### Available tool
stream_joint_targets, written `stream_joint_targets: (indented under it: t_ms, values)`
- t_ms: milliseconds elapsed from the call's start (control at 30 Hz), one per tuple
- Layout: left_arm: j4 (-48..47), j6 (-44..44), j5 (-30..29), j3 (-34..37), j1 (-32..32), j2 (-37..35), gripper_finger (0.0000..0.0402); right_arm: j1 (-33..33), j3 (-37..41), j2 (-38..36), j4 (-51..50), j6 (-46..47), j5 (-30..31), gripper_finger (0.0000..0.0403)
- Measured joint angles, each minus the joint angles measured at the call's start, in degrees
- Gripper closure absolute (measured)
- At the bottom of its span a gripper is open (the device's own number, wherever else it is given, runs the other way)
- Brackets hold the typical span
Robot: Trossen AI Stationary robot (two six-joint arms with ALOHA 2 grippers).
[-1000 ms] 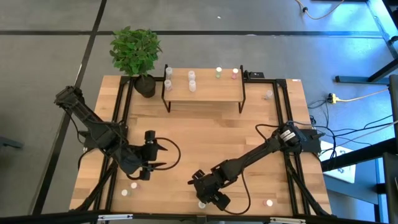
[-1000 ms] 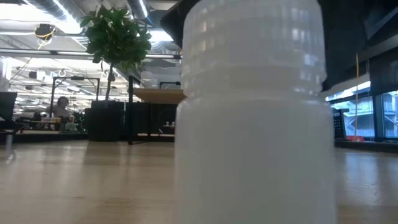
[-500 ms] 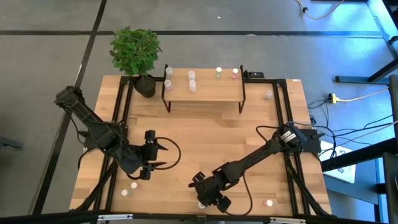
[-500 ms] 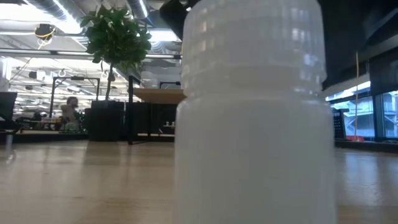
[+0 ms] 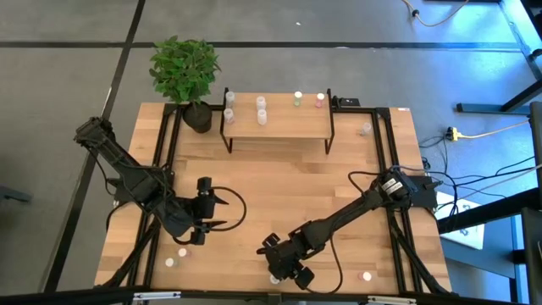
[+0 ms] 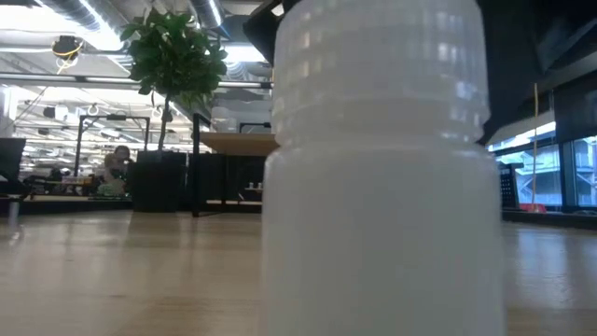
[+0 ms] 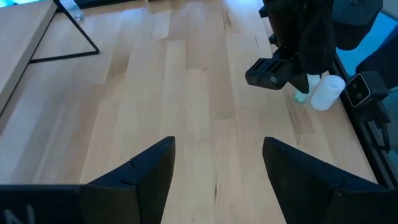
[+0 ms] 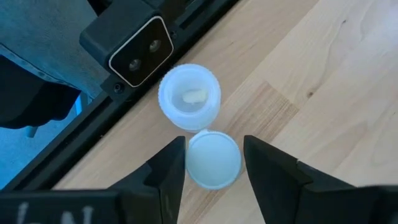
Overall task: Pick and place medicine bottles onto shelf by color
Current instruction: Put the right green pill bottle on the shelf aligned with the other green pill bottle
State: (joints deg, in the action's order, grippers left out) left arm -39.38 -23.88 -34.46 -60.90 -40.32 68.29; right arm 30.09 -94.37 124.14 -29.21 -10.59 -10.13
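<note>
**Closing on a white-capped bottle at the near edge**

While straddling a white-capped bottle [image 8: 213, 159] by the table's near edge, right gripper [image 8: 213, 163] open, not yet gripping; beside it, a second bottle [image 8: 189, 98]. Next, likely: pinch, lift, carry to the shelf [image 5: 278, 124]. Left gripper [image 7: 217, 165] open and empty, mid-table. Counted from above: six bottles on the shelf, one beside it, four visible along the near edge.

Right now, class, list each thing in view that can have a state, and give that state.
Left hand: open, empty, above the table.
Right hand: low at the table's front edge, at a white-capped bottle.
White-capped bottle: upright, cap on.
Neighbouring bottle: upright, close beside it.
Shelf: upright, several bottles standing on it.
Potted plant: upright.
</note>
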Motion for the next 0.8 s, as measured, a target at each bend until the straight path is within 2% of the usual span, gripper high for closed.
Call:
stream_joint_targets:
  t_ms: [333, 800]
  values:
    - [0.0, 0.0, 0.02, 0.0, 0.0, 0.0, 0.0165, 0.04, 0.0, 0.0, 0.0, -0.26, 0.0, 0.0272]
    - [0.0, -0.02, 0.02, 0.0, 0.0, 0.02, 0.0165, 0.04, -0.07, -0.81, -2.03, 1.25, 0.04, 0.0275]
